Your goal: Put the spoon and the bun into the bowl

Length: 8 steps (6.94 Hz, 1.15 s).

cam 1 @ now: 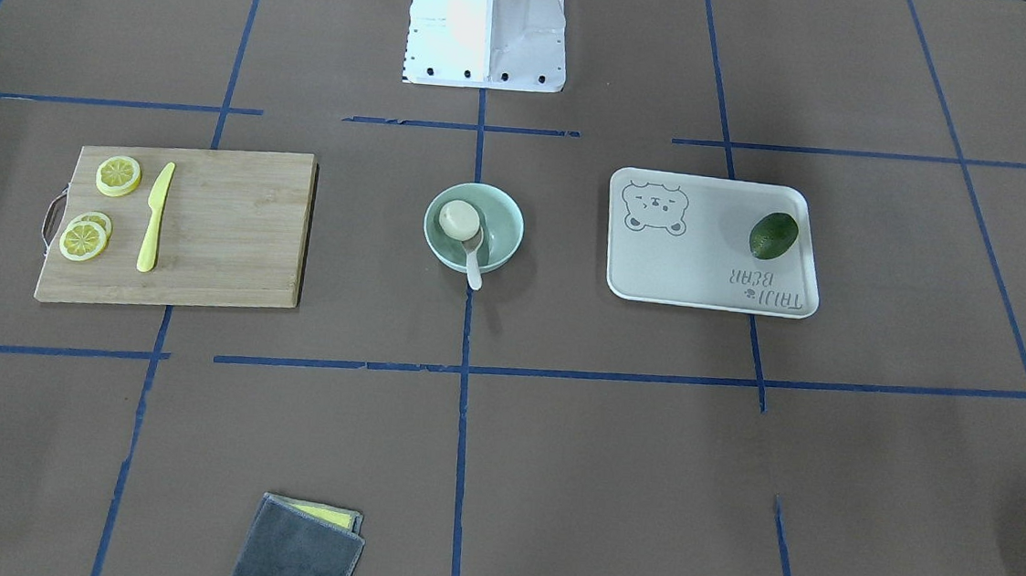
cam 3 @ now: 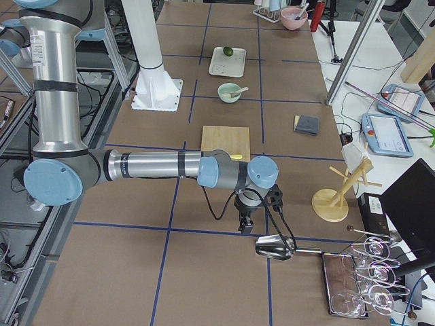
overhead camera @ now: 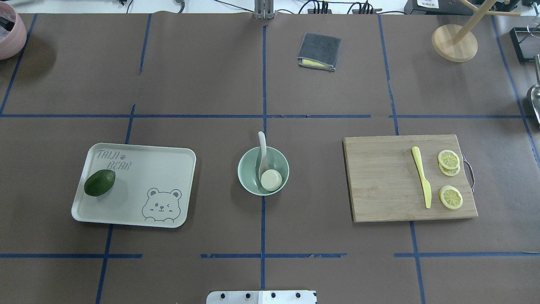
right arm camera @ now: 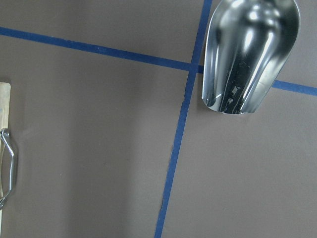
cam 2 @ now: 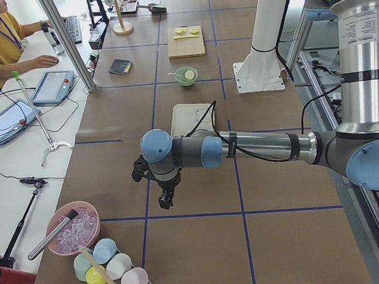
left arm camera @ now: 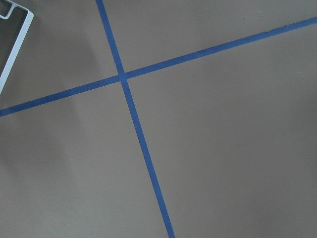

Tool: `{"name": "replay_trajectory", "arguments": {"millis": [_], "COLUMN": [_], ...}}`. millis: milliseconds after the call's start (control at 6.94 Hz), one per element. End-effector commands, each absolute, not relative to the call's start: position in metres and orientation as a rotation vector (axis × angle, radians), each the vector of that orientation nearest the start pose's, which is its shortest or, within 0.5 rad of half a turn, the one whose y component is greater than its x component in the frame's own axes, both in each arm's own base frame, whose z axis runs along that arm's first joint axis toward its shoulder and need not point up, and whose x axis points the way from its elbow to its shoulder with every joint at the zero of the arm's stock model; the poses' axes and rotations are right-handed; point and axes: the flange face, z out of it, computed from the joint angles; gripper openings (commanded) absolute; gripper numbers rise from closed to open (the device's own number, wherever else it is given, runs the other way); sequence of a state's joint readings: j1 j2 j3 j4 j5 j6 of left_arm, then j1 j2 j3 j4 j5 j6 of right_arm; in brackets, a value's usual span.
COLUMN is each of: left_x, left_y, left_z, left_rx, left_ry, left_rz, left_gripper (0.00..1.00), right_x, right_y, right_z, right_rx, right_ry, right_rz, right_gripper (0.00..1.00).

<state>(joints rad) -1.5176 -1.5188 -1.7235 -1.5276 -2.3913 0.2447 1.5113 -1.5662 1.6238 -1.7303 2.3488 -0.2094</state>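
The mint-green bowl (overhead camera: 249, 174) stands at the table's middle, also in the front-facing view (cam 1: 504, 229). The cream-white bun (overhead camera: 271, 180) lies inside it (cam 1: 460, 220). The off-white spoon (overhead camera: 262, 148) rests in the bowl with its scoop beside the bun and its handle over the far rim (cam 1: 473, 267). My left gripper (cam 2: 165, 199) hangs over bare table far to the left of the bowl. My right gripper (cam 3: 243, 225) hangs far to the right, past the cutting board. Both show only in the side views, so I cannot tell whether they are open or shut.
A white bear tray (overhead camera: 139, 185) with an avocado (overhead camera: 99, 183) lies left of the bowl. A wooden cutting board (overhead camera: 379, 181) with lemon slices and a yellow knife (overhead camera: 422, 177) lies right. A grey cloth (overhead camera: 319, 50) lies at the far side. A metal scoop (right arm camera: 250, 49) lies below the right wrist.
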Motion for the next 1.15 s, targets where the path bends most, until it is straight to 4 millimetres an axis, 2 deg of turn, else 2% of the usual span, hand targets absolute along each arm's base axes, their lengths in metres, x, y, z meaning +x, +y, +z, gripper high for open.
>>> {"name": "replay_trajectory", "arguments": {"millis": [0,144,288,576,1008], "left_x": [-0.036,-0.036,-0.038,-0.041,-0.047], "left_y": [-0.485,-0.485,-0.477,-0.475,-0.478], "left_z": [0.600,0.616,0.622,0.624,0.617], "left_rx": [0.150,0.121,0.108,0.055,0.071], "left_ry": [0.807,0.808,0.812,0.814,0.795], "left_rz": [0.312,0.301,0.285,0.155,0.145], "left_gripper": [1.00,1.00,1.00,1.00,1.00], "right_x": [0.034,0.034,0.034,0.034,0.034], "right_y": [-0.488,-0.488,-0.488,-0.488,-0.492], "right_z": [0.646,0.647,0.647,0.652,0.654], "right_rx": [-0.039,-0.042,-0.041,-0.049,-0.055], "right_ry": [-0.788,-0.789,-0.789,-0.788,-0.788], "right_rz": [-0.216,-0.217,-0.218,-0.216,-0.209], "right_gripper": [1.00,1.00,1.00,1.00,1.00]}}
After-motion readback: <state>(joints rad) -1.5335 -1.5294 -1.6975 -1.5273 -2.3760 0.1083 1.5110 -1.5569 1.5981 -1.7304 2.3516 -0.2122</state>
